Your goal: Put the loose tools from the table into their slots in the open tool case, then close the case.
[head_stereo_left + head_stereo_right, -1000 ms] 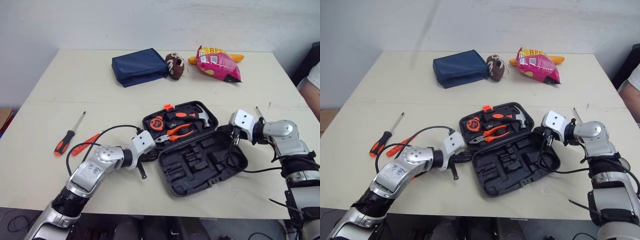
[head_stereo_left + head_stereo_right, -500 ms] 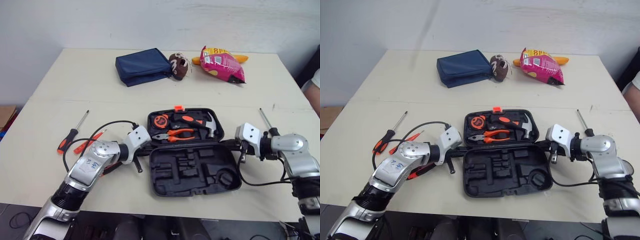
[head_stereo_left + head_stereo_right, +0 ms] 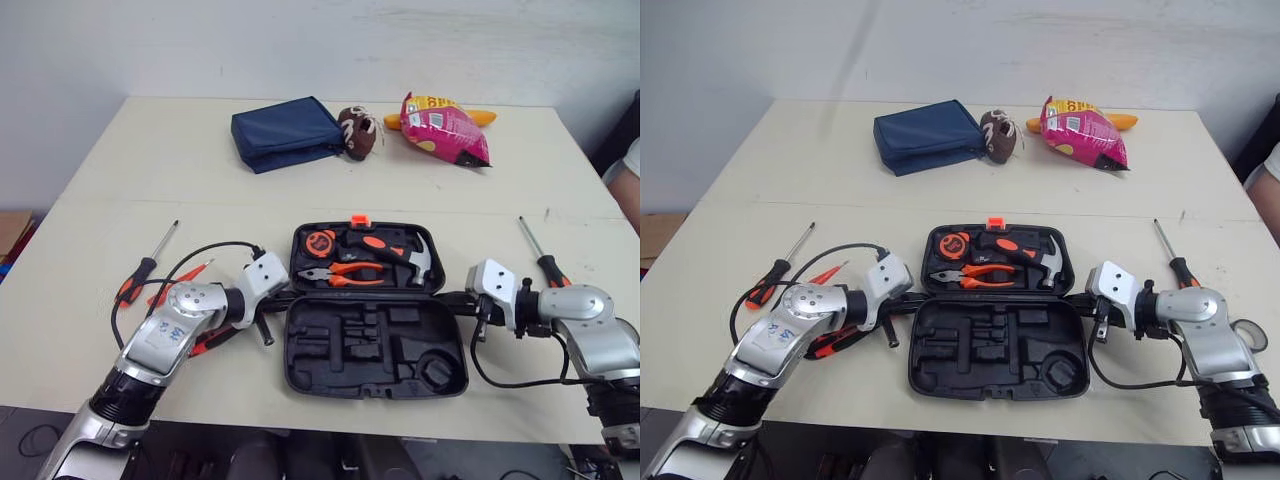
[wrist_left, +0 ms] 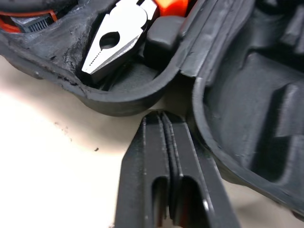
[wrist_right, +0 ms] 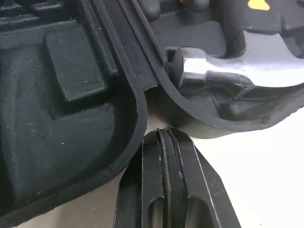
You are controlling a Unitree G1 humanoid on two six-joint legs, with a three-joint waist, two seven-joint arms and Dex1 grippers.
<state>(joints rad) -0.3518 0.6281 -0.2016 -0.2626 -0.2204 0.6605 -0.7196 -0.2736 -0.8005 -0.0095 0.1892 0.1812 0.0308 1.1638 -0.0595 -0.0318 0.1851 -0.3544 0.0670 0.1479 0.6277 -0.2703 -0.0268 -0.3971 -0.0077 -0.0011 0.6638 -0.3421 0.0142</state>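
Overhead, the open tool case (image 3: 375, 345) sits central on the bench (image 3: 300, 190), left hand (image 3: 280, 298) at its 9 o'clock hinge end, right hand (image 3: 462, 298) at 3. Loose screwdrivers (image 3: 140, 277) lie beyond, one partly hidden. Left wrist: fingers (image 4: 152, 161) pressed together, empty, beside the pliers (image 4: 118, 42). Right wrist: likewise closed and empty, by the hammer (image 5: 228, 71). Nudge both ends evenly, I'd judge; the free slots are hard to pick out.
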